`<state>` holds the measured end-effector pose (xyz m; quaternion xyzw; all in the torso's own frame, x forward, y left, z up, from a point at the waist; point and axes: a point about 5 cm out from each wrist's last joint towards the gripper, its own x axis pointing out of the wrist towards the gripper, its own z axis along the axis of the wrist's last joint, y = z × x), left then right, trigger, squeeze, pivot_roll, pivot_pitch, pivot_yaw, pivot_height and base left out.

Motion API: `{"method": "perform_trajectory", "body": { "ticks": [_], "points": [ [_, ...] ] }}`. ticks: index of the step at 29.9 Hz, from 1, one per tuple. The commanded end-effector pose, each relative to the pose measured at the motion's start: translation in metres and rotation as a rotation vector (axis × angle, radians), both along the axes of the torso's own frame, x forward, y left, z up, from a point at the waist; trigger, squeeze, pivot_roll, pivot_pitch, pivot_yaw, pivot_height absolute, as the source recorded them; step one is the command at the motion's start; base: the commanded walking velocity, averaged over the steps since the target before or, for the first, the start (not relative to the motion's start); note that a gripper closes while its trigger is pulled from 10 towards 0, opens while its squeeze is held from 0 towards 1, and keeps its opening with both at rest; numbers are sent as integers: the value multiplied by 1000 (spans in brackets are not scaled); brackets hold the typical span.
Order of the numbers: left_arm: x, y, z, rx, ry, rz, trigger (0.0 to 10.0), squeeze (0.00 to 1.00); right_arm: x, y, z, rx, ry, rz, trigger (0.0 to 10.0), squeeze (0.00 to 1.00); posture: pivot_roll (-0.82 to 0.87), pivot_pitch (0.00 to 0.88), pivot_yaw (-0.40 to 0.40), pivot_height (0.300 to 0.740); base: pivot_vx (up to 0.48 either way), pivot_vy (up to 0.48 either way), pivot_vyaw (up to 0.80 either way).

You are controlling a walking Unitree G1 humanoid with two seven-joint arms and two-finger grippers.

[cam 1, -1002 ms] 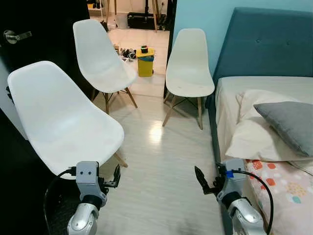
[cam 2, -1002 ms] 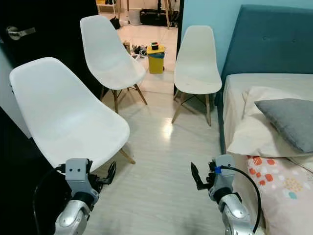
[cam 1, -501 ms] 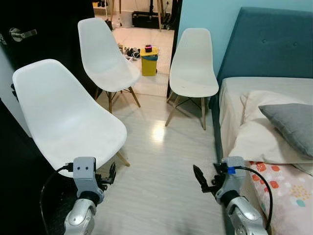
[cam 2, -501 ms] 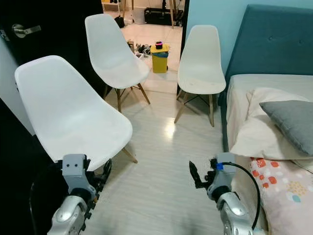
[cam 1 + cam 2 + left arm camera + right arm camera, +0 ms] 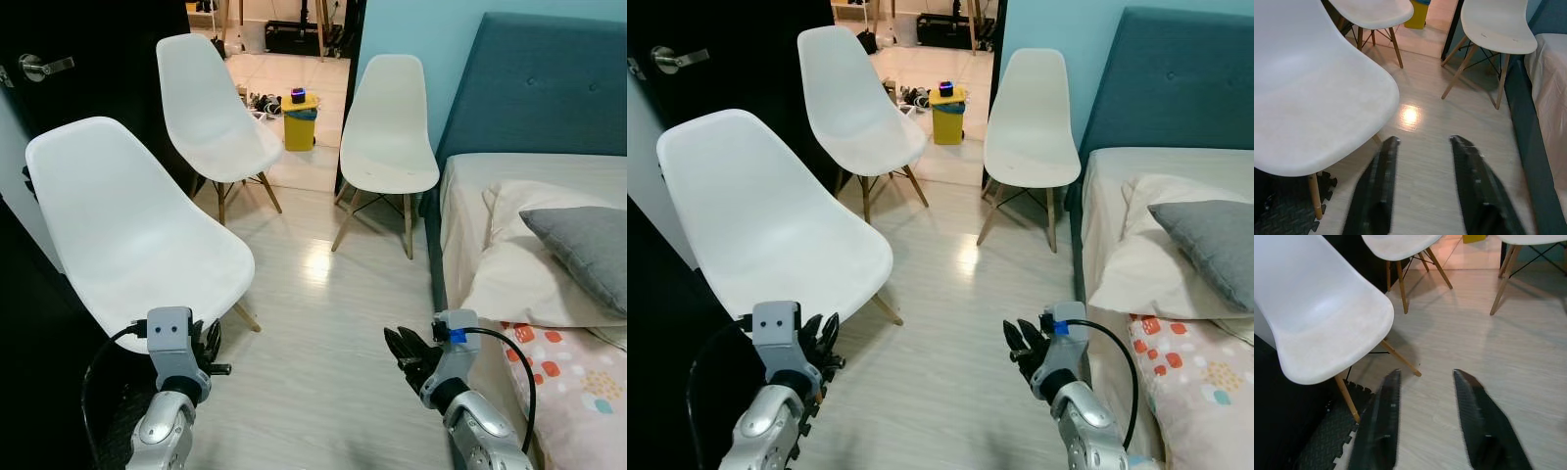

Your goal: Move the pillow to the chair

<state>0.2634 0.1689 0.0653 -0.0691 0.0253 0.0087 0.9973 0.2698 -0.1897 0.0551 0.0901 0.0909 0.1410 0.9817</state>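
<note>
Three chairs stand left of the bed bearing pillows.

Grey pillow — on bed; white chair empty

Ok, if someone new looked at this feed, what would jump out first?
Three white shell chairs: the nearest chair at the robot's left, two more chairs by the doorway. On the right, the bed holds a grey pillow lying on a cream pillow. Both grippers hover low, jaws open.
</note>
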Motion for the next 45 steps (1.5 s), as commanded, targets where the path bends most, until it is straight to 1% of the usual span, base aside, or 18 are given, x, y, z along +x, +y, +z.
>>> {"method": "perform_trajectory", "body": {
  "ticks": [1, 12, 16, 17, 18, 19, 20, 21, 24, 27, 32, 38, 40, 45],
  "points": [
    [-2, -1, -2, -21, 15, 3, 10000, 1000, -4, -2, -2, -11, 12, -10, 10000, 1000, 10, 90, -14, 740, 0, 0, 0],
    [-2, 2, -5, -15, 36, 10, 10000, 1000, -8, 0, -5, -13, 28, 2, 10000, 1000, 12, 85, -9, 740, 0, 0, 0],
    [-2, 2, -10, -5, 60, 23, 10000, 1000, -7, -4, -6, -7, 25, -45, 10000, 1000, 11, 85, -9, 740, 0, 0, 0],
    [-1, 2, -15, 1, 87, 25, 10000, 1000, -7, -5, -11, -38, 59, -53, 10000, 1000, 11, 83, -8, 740, 0, 0, 0],
    [-1, 2, -15, 1, 87, 25, 10000, 1000, -7, -5, -11, -38, 59, -53, 10000, 1000, 11, 83, -8, 740, 0, 0, 0],
    [-1, 3, -18, -3, 104, 27, 10000, 0, -8, -6, -16, -72, 92, -56, 10000, 153, 11, 81, -8, 740, 0, 0, 0],
    [-1, 3, -18, -3, 104, 27, 10000, 0, -8, -6, -16, -72, 92, -56, 10000, 153, 11, 81, -8, 740, 0, 0, 0],
    [-3, 3, -22, -9, 115, 19, 10000, 0, -8, -7, -19, -78, 108, -61, 10000, 0, 12, 82, -8, 740, 0, 0, 0],
    [-5, 3, -27, -17, 128, 16, 10000, 0, -9, -7, -21, -78, 114, -65, 10000, 0, 13, 81, -5, 740, 0, 0, 0],
    [-9, 7, -41, -25, 182, 46, 10000, 0, -10, -5, -25, -92, 132, -67, 10000, 0, 13, 81, -5, 740, 365, 0, 0],
    [-11, 7, -47, -13, 210, 31, 10000, 0, -10, -3, -27, -88, 141, -68, 10000, 0, 12, 83, -1, 740, 389, 0, 0],
    [-10, 5, -47, -8, 206, 15, 10000, 0, -9, -1, -27, -84, 150, -58, 10000, 0, 12, 80, 1, 740, 386, 0, 0],
    [-8, 4, -46, -5, 197, 9, 10000, 0, -8, 0, -26, -67, 147, -60, 10000, 0, 13, 78, 3, 740, 386, 0, -763],
    [-2, 1, -39, 7, 158, -16, 10000, 0, 1, -1, -12, -4, 81, -80, 10000, 0, 13, 75, 2, 740, 385, 0, -759]
  ]
}}
